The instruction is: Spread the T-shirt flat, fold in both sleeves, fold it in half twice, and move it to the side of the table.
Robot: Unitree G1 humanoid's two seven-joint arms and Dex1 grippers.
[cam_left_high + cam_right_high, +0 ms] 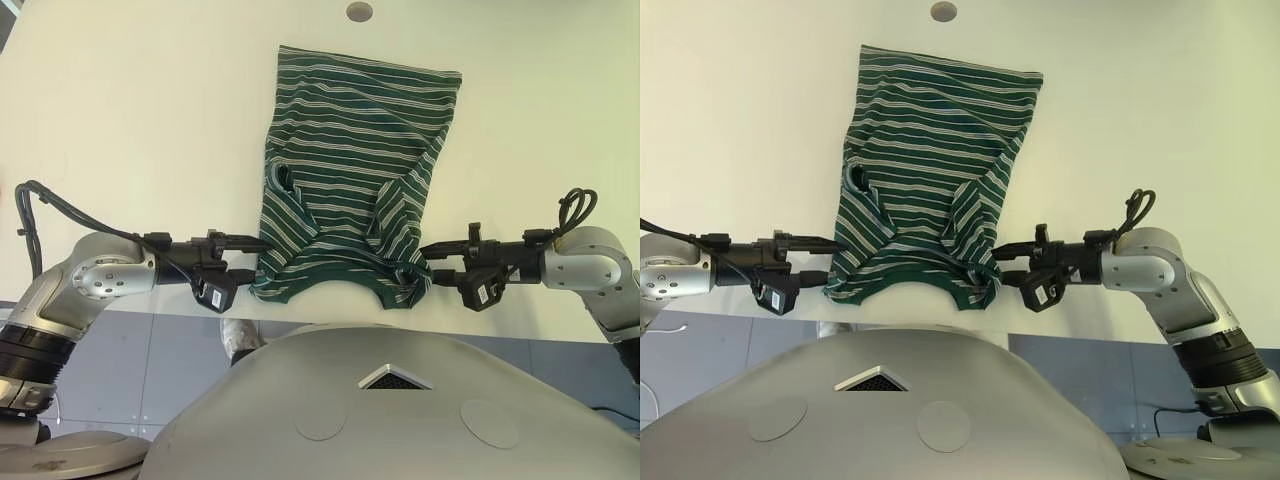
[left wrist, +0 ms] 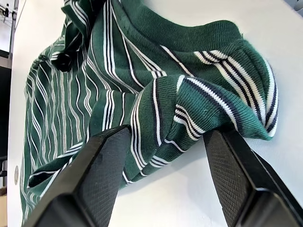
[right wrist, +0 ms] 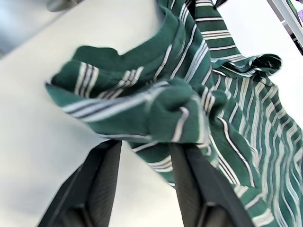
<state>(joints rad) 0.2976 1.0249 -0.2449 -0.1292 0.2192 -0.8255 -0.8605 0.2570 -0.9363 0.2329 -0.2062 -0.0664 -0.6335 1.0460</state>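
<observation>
Green, white-striped T-shirt [image 1: 350, 150] on white table [image 1: 130, 100], an open gripper at each near corner.
Lies lengthwise, hem at the far side, collar at the near edge of the table, both sleeves already folded in over the body. Left gripper open at the near-left shoulder, with a raised fold of ribbed cloth bunched between its pads [image 2: 102, 179]. Right gripper open at the near-right shoulder, with a wad of cloth at the tips of its fingers [image 3: 189, 184]. Lying on the table, both arms coming in from opposite sides. Small round grey disc [image 1: 359, 12] set in the tabletop beyond the hem.
</observation>
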